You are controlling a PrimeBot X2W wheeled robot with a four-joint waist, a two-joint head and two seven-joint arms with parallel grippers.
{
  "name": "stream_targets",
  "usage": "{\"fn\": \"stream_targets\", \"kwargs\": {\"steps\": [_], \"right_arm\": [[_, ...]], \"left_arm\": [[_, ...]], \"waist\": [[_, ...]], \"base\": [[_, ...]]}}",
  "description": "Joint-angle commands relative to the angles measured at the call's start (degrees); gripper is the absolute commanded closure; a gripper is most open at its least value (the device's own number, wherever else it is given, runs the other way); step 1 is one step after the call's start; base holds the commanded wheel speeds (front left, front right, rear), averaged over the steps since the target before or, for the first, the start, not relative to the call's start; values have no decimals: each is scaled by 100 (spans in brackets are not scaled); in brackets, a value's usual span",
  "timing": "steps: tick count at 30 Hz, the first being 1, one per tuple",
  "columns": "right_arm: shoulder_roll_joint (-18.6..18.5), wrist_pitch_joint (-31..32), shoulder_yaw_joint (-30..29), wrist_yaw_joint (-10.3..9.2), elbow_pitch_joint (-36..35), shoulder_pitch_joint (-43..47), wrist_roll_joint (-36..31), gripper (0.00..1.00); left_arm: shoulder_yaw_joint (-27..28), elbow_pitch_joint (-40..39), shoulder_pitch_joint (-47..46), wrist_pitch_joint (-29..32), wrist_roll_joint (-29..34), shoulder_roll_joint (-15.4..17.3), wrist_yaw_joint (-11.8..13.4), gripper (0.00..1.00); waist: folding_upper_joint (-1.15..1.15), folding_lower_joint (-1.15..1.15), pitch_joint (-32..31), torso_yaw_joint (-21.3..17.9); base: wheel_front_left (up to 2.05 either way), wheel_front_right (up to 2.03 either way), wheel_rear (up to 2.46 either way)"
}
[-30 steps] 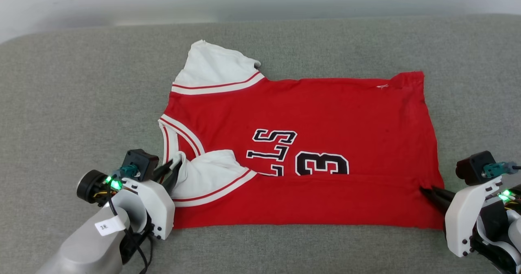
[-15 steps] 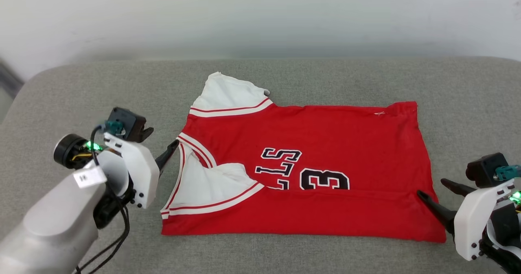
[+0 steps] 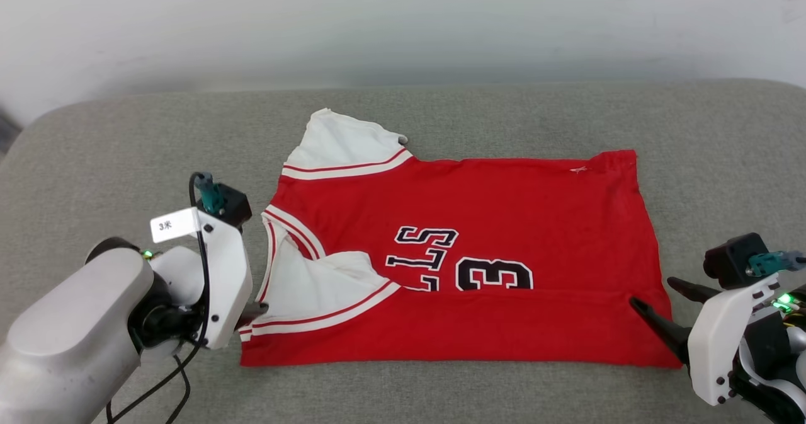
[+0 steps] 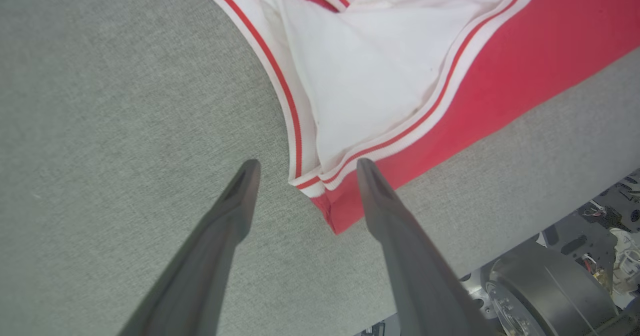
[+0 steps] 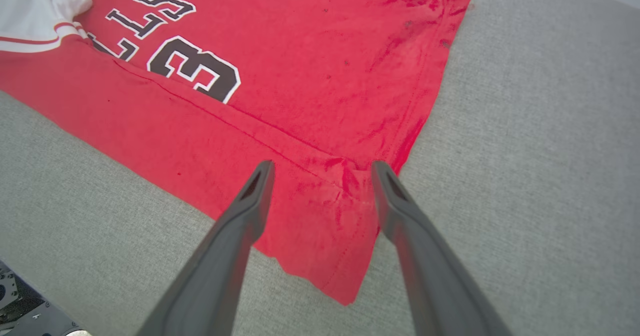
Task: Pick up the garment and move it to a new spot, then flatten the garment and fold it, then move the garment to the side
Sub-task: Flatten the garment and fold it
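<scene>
Here, folded garment [image 3: 504,222] (red), left gripper [image 4: 307,162] spread

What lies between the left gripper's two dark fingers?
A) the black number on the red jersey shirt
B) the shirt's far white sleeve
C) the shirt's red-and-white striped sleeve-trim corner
C: in the left wrist view the striped trim corner of the red jersey shirt shows between the fingers of the open left gripper.

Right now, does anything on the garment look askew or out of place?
Yes. The garment is only half folded: its near white sleeve lies crumpled over the chest, the folded-over red side hides part of the lettering, while the far sleeve sticks out past the edge. Dark specks dot the red cloth near the hem.
</scene>
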Motion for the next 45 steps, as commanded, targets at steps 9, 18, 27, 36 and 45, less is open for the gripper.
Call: {"fn": "stream_targets", "kwargs": {"steps": [9,18,27,36,45], "right_arm": [[179,230,35,-4,-114,-172,-44,0],[121,294,74,-3,-53,-394,6,0],[-453,1120,220,-4,-162,-1093,157,0],[-789,3130,500,-4,90,-1434,667,0],[-139,3559,352,-3,737,-1247,800,0]], "left_arm": [[-233,427,344,644,-329,-24,120,0],[-580,843,569,602,-225,-332,21,100],[-628,594,323,266,-210,-240,-68,100],[-772,177,133,76,-129,-58,-68,100],[-889,-62,-115,-27,-128,-65,-69,100]], "waist": [[0,0,281,-307],[0,0,352,-386],[0,0,145,-309],[0,0,127,-195],[0,0,392,-25]], "base": [[0,0,0],[0,0,0],[0,0,0],[0,0,0],[0,0,0]]}}
